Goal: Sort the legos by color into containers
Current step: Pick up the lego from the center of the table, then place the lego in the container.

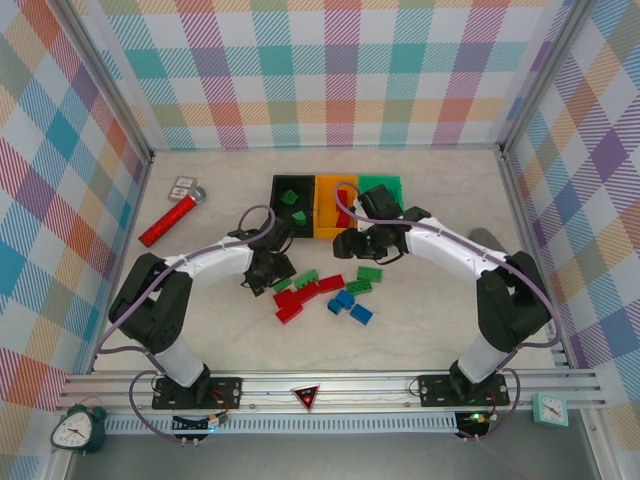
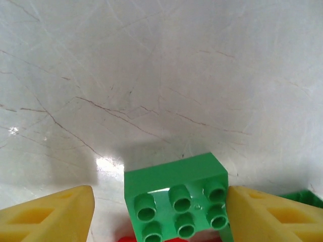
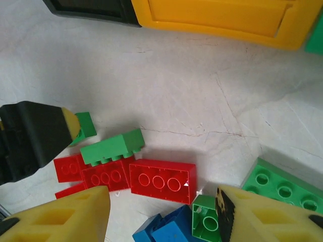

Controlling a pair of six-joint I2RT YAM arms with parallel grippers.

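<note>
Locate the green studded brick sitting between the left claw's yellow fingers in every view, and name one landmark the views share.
Top external: the green studded plastic brick sits at the pile's left end, by the left claw.
Left wrist: the brick is bottom centre, between the yellow fingers.
Right wrist: it is left of centre, beside a yellow fingertip.
Shared landmark: the red plastic bricks next to it.

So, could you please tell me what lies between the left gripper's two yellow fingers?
A green brick with six studs sits between the left gripper's fingers, seen in the left wrist view; a gap shows beside one finger.
</note>
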